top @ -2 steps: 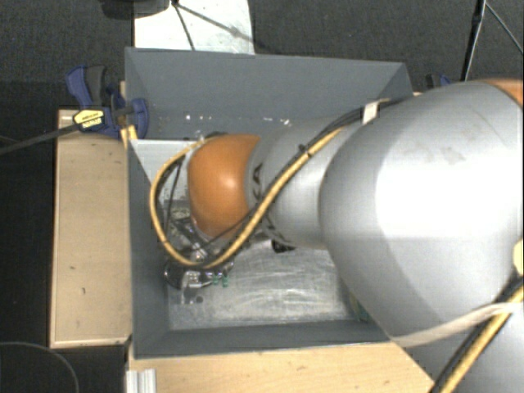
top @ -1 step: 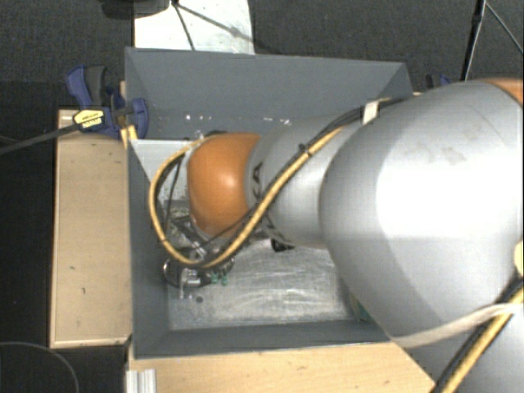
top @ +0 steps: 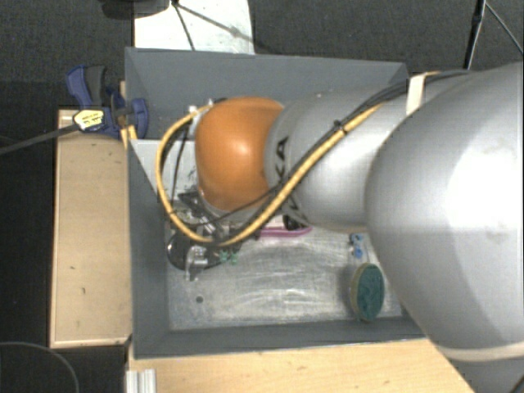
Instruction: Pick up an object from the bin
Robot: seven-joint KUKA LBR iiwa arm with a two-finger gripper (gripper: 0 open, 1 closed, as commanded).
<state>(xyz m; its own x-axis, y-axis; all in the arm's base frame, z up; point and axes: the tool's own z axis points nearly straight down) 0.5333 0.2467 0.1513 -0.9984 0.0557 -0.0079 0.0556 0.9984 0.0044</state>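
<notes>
Leftward in the bin (top: 148, 297), the gripper (top: 193, 258), clasp untellable, hangs near a partly hidden pink thing (top: 288, 232).

A round teal disc with a tan rim (top: 366, 291) is seen at four o'clock on the bin (top: 246, 72) floor. A pink object (top: 288, 232), partly hidden, is seen in the middle.

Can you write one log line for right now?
gripper: low at left end of bin | green round pad: right end, apart | pink thing: mid-bin, part hidden
</notes>
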